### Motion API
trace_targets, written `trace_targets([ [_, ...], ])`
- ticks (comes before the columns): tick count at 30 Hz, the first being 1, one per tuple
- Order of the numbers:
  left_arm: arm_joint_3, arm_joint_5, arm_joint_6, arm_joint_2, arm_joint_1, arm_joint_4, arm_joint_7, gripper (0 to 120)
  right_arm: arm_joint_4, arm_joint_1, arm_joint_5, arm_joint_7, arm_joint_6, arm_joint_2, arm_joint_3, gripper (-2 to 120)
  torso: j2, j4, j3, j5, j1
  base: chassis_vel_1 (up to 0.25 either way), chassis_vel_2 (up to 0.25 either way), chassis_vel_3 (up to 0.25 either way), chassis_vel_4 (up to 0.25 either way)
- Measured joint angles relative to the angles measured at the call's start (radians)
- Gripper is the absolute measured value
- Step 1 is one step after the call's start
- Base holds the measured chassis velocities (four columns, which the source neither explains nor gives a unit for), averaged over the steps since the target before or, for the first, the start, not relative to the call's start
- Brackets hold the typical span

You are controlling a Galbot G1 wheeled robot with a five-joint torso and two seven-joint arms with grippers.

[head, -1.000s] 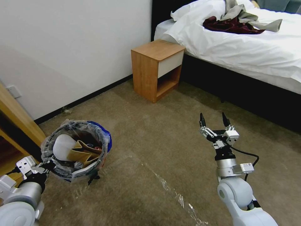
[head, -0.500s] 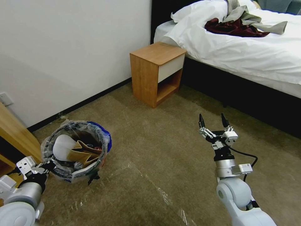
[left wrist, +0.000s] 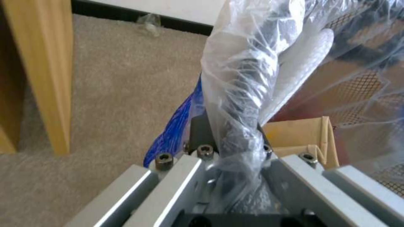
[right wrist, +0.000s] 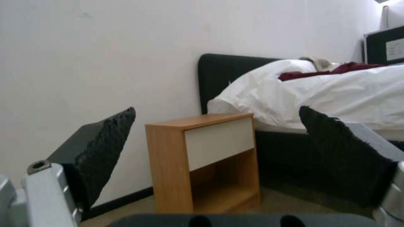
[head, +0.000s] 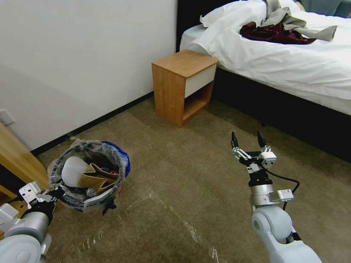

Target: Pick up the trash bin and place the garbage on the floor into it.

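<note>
The trash bin (head: 119, 182), black mesh with a clear liner printed blue and black, hangs just above the floor (head: 190, 175) at the lower left. My left gripper (head: 55, 191) is shut on its near rim. In the left wrist view the bagged rim (left wrist: 238, 94) runs between the fingers (left wrist: 202, 132). Garbage lies inside: a white slipper (head: 73, 170) and brown cardboard (head: 97, 179). My right gripper (head: 246, 140) is open and empty, held above the carpet at the right, its fingers (right wrist: 111, 138) spread wide. Clear tape strips (head: 190, 228) cross the carpet.
A wooden nightstand (head: 182, 86) stands against the white wall beside a bed (head: 292, 62) with white sheets and dark red cloth. A wooden furniture side (head: 16, 160) is close on the left of the bin. A small clear scrap (left wrist: 149, 22) lies by the baseboard.
The whole picture has shifted a little, so the camera has moved. Both arms keep their pose and the bin stays in the left gripper.
</note>
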Motion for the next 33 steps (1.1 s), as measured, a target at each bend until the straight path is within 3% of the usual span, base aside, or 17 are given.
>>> trace_targets([
  [9,0.0,0.001,0.012,-0.001,0.003,-0.005,0.01,1,-0.005,0.004,0.002,0.007,0.004,0.0,-0.004,99,0.0,-0.0001,0.0,0.0,0.0,-0.128,0.127,0.144,-0.113],
  [14,-0.003,0.019,0.041,-0.002,0.006,-0.017,0.018,1,-0.008,0.006,0.001,0.015,0.005,-0.006,-0.004,100,0.0,0.0,0.0,0.0,0.0,-0.011,0.015,0.004,-0.004],
  [23,-0.005,0.039,0.03,-0.008,0.014,-0.023,0.056,1,-0.006,0.0,0.006,0.016,0.005,-0.022,0.005,100,0.0,0.0,0.0,0.0001,0.0,0.0,0.0,0.0,0.0],
  [33,-0.009,0.039,0.029,-0.008,0.023,-0.035,0.055,1,0.002,-0.01,0.011,0.016,0.005,-0.028,0.004,100,0.0,0.0,0.0,0.0,0.0,0.0,0.0,0.0,0.0],
])
